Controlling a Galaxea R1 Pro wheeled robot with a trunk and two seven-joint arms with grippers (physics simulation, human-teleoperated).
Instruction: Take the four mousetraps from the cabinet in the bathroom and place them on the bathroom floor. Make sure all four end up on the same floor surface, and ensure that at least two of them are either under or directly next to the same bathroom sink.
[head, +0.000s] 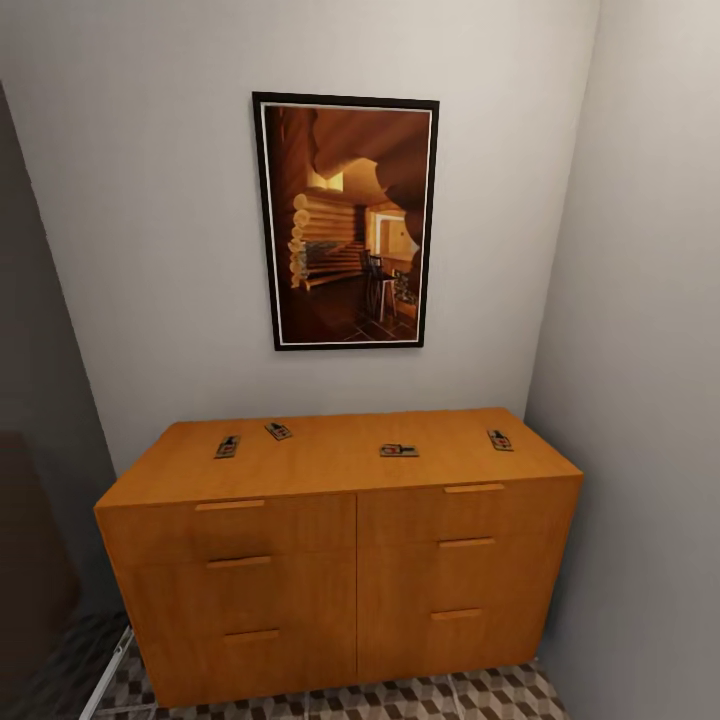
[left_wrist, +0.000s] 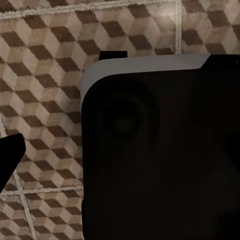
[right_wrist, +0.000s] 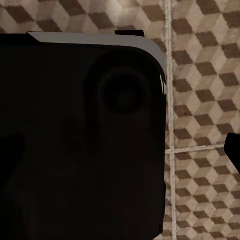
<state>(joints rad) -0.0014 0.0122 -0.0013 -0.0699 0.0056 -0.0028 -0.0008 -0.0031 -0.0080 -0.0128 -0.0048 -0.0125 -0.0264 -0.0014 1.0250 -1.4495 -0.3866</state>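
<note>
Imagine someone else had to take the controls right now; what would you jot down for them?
Grippers: both wrist views look down at the patterned bathroom floor past a dark robot part; open or shut cannot be told.
Things: four mousetraps lie on top of the cabinet: far left, left-centre, right-centre, far right.
Done: robot faces the cabinet; nothing picked up.
Left: move all four to the floor, at least two by the sink.

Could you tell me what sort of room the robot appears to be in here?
Probably a narrow corner of a home bathroom: a wooden cabinet stands on cube-patterned floor tiles, below a framed picture on the plain wall. No sink is visible here.
</note>
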